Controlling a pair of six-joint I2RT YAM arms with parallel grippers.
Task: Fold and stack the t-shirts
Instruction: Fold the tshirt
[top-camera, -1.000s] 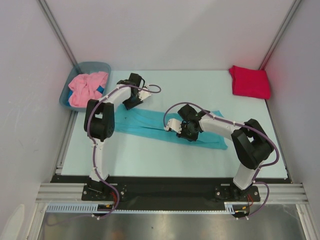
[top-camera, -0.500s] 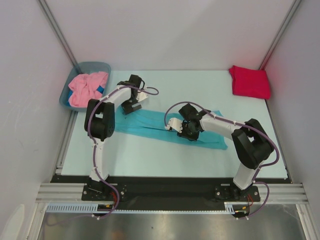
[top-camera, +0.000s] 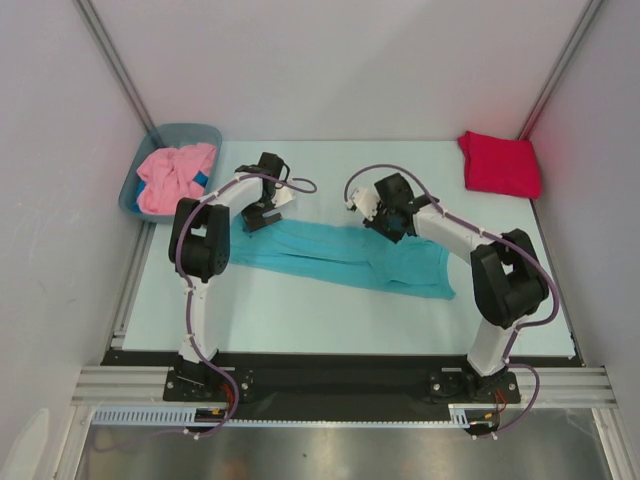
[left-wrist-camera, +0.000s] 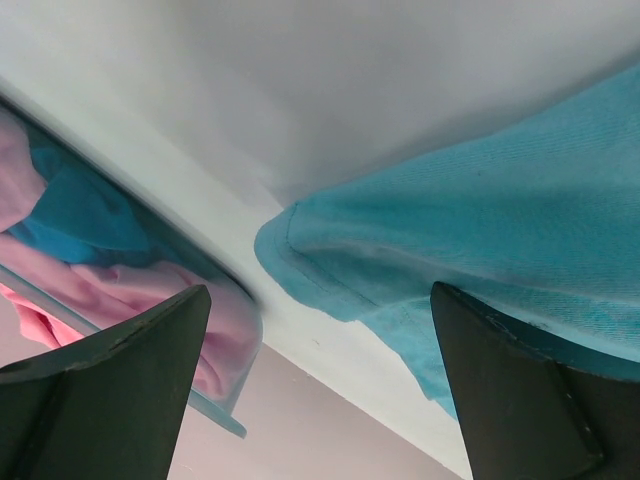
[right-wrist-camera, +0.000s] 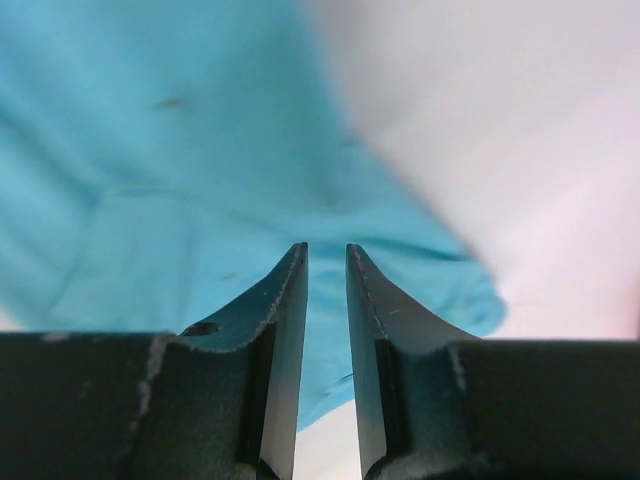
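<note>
The turquoise t-shirt (top-camera: 340, 255) lies flat across the middle of the table, folded into a long band. My left gripper (top-camera: 258, 215) hovers at its far left end, wide open, with the shirt's corner (left-wrist-camera: 480, 220) below and nothing between the fingers. My right gripper (top-camera: 388, 226) hangs over the shirt's far edge (right-wrist-camera: 150, 180). Its jaws (right-wrist-camera: 327, 250) stand a narrow gap apart and hold nothing. A folded crimson t-shirt (top-camera: 498, 163) rests at the back right corner. The pink t-shirt (top-camera: 175, 175) is crumpled in the tub.
The grey-blue plastic tub (top-camera: 185, 132) sits at the back left corner, close to my left gripper, and its rim (left-wrist-camera: 215, 410) shows in the left wrist view. Grey walls enclose the table on three sides.
My left gripper opened and let go of the shirt's left end. My right gripper lifted off the middle of the shirt and moved to its far edge.
</note>
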